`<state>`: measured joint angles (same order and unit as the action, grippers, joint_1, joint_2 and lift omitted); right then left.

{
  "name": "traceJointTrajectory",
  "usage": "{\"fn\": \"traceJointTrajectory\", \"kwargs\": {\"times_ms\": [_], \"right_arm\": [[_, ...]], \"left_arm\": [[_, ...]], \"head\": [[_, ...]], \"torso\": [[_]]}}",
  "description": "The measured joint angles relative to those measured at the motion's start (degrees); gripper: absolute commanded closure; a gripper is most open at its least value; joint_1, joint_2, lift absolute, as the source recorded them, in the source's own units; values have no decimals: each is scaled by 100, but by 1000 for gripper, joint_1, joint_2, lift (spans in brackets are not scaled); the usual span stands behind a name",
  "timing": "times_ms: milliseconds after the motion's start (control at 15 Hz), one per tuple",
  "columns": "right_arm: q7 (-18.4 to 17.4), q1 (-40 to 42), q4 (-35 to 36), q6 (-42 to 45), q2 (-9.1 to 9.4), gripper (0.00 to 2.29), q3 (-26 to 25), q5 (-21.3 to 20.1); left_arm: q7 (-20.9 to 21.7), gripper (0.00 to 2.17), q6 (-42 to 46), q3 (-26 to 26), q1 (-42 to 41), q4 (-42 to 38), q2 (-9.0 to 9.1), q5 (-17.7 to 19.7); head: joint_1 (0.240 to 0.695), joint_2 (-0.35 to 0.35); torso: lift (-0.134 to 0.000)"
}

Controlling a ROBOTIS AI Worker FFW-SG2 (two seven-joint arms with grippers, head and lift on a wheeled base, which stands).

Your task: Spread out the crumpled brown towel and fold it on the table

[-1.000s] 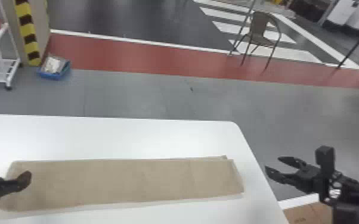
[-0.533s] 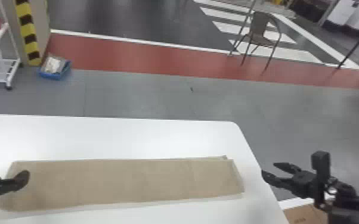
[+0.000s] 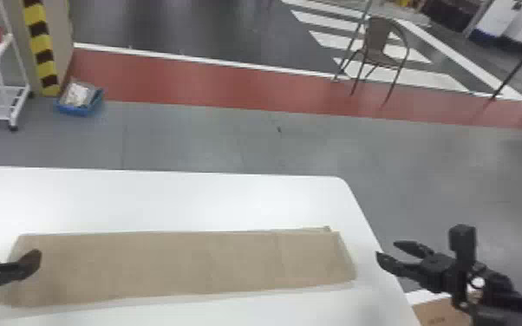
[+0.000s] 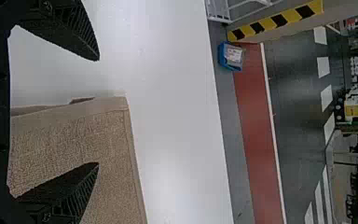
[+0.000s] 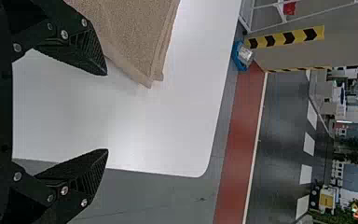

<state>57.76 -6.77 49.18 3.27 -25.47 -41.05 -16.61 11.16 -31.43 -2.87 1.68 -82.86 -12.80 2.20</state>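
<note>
And here's the left tool [image 3: 9, 250], fingers wide apart over the brown towel's [image 3: 177, 264] left end, contact impossible to call! Right tool [image 3: 386, 249], fingers apart too, empty, near the counter's [image 3: 164, 195] right edge. The towel lies flat there, a long folded strip.

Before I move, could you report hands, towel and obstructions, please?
Left hand, right hand open. Towel in long strip on table. Possibly in the way: left hand, over its left end.
</note>
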Motion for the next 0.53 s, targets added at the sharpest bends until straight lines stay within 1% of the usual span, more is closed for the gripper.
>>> {"fn": "traceJointTrajectory", "kwargs": {"times_ms": [533], "right_arm": [[42, 0, 106, -377, 33, 350, 19, 26]], "left_arm": [[0, 90, -18, 37, -10, -28, -3, 6]], "head": [[695, -337]], "torso": [[0]]}}
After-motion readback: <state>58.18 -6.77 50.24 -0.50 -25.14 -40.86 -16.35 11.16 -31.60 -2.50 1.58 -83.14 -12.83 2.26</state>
